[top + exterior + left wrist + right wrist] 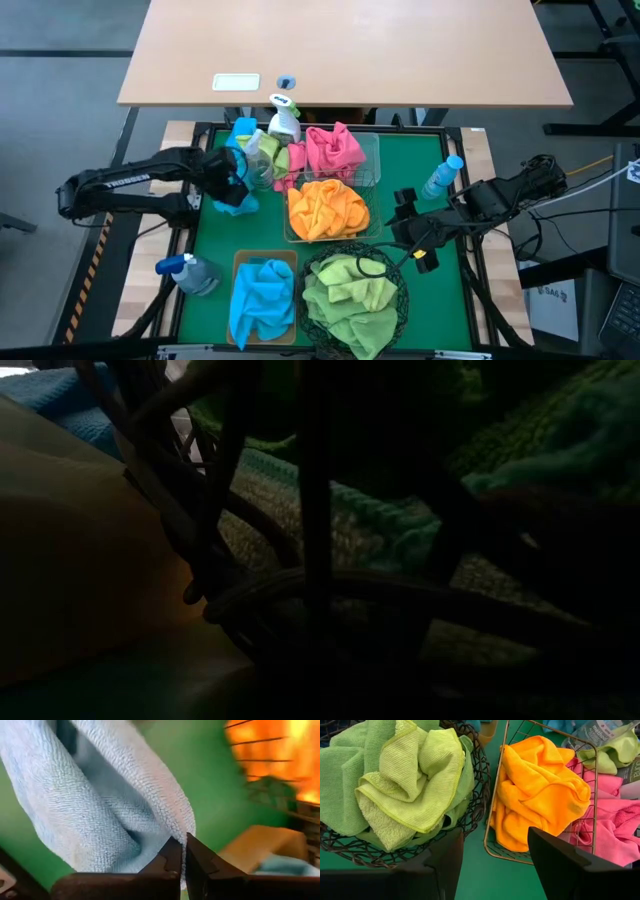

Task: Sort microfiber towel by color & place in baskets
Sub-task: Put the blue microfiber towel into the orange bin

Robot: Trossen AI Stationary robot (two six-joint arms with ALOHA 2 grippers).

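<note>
My left gripper [232,185] hangs over the green mat's left part, shut on a light-blue towel [100,795]. The tan bin [240,262] at the near edge holds blue towels [263,298]. Beside it, the round black basket [400,300] holds green towels [405,775]. One wire basket [492,847] holds an orange towel [540,790]; the clear bin behind it holds pink towels [335,150]. My right gripper [495,855] stands open above the gap between the round basket and the orange one, touching nothing. My left gripper pinches a bunched fold of the light-blue towel [170,832] between its two shut fingers. The fingers come from above, slanting steeply down. The towel hangs slack below the fingers over the mat; I cannot tell whether its lower end touches the mat.
Three bottles are on the mat: one at the far side [285,115], one near left [190,272], one at the right [440,178]. A yellow-green cloth [262,150] lies by the pink towels. A wooden table [350,50] stands beyond the far edge.
</note>
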